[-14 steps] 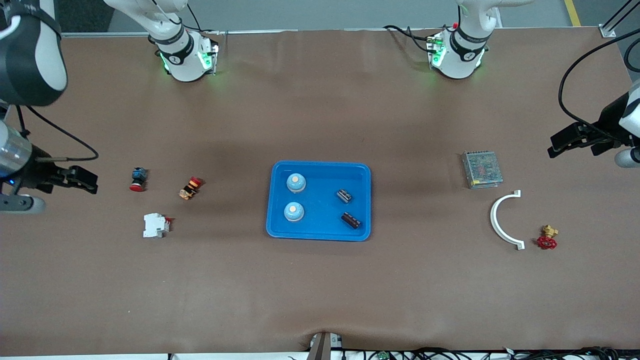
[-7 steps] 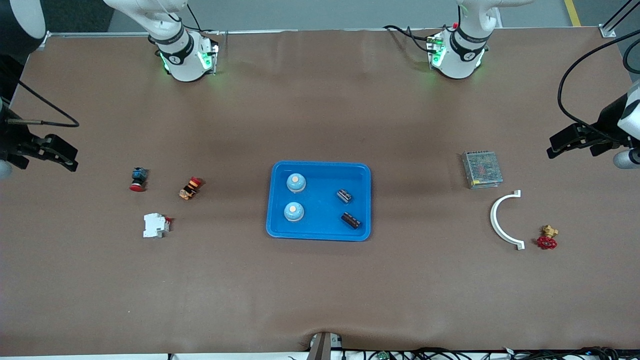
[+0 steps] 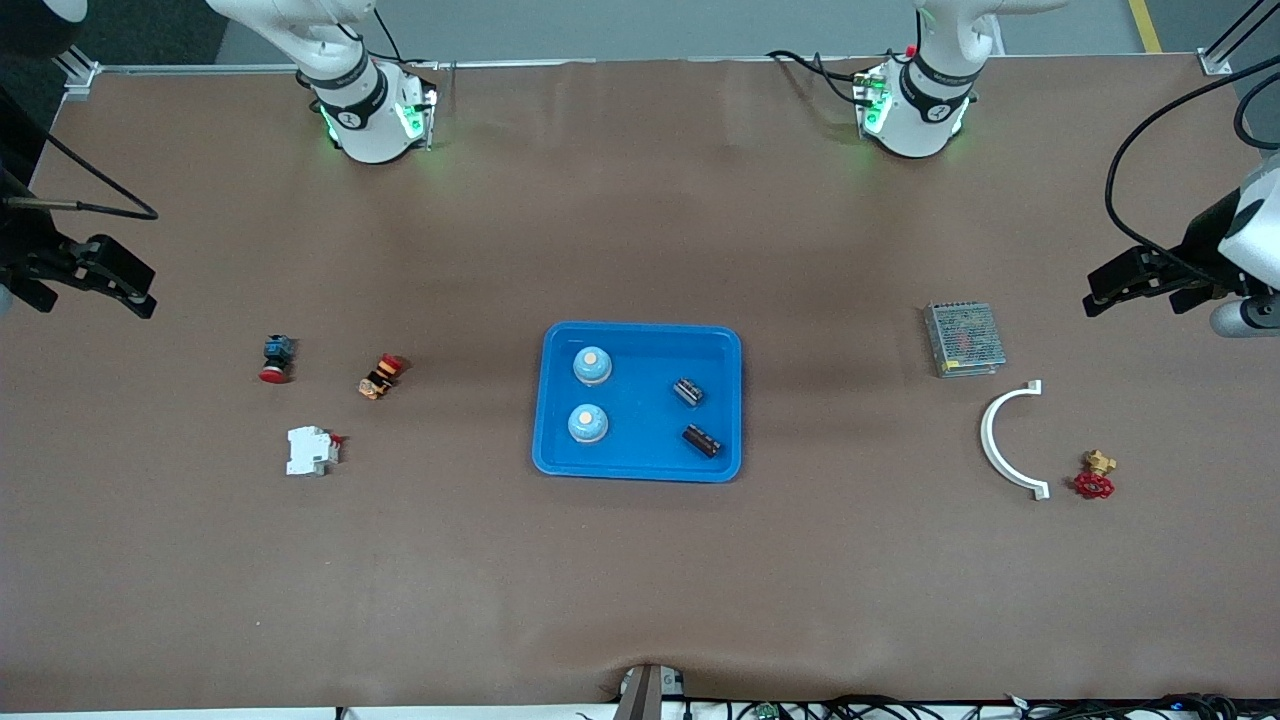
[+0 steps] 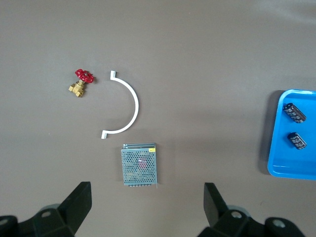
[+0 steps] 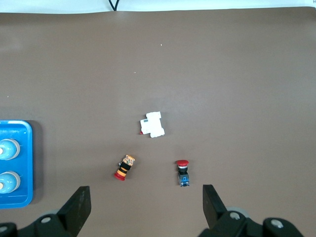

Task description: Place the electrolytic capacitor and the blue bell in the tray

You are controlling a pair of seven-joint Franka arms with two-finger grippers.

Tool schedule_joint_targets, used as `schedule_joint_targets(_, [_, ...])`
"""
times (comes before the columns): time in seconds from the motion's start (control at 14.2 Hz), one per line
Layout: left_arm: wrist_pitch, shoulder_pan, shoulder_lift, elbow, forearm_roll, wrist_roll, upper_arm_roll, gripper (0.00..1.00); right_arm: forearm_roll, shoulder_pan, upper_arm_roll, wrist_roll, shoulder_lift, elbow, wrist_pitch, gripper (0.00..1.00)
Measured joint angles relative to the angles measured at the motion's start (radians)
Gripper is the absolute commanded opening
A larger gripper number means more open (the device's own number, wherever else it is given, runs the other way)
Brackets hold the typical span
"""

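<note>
The blue tray [image 3: 640, 400] lies mid-table. In it sit two blue bells [image 3: 592, 366] [image 3: 588, 424] toward the right arm's end and two dark electrolytic capacitors [image 3: 688, 391] [image 3: 702, 440] toward the left arm's end. My left gripper [image 3: 1135, 290] is open and empty, in the air over the left arm's end of the table, beside the metal box. My right gripper [image 3: 90, 290] is open and empty over the right arm's end. The left wrist view shows the tray rim [image 4: 276, 148] and both capacitors [image 4: 295, 112]. The right wrist view shows the tray rim [image 5: 19, 200] and both bells [image 5: 7, 149].
A perforated metal box [image 3: 964, 339], a white curved bracket [image 3: 995, 440] and a red-handled brass valve [image 3: 1095, 478] lie toward the left arm's end. A blue-and-red push button [image 3: 275, 359], an orange-and-red button [image 3: 381, 376] and a white breaker [image 3: 310, 451] lie toward the right arm's end.
My right gripper has drawn back from the buttons toward the right arm's end of the table and risen. My left gripper has shifted only slightly. The tray's contents are unchanged.
</note>
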Motion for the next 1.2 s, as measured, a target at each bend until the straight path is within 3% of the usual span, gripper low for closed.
schedule_joint_targets(0.78, [0.000, -0.001, 0.000, 0.000, 0.000, 0.000, 0.000, 1.00, 0.003, 0.004, -0.002, 0.004, -0.024, 0.043, 0.000, 1.00])
schedule_joint_targets(1.2, [-0.002, -0.001, 0.013, -0.001, 0.015, 0.000, 0.000, 1.00, 0.066, 0.005, -0.012, 0.057, -0.023, 0.043, 0.000, 1.00])
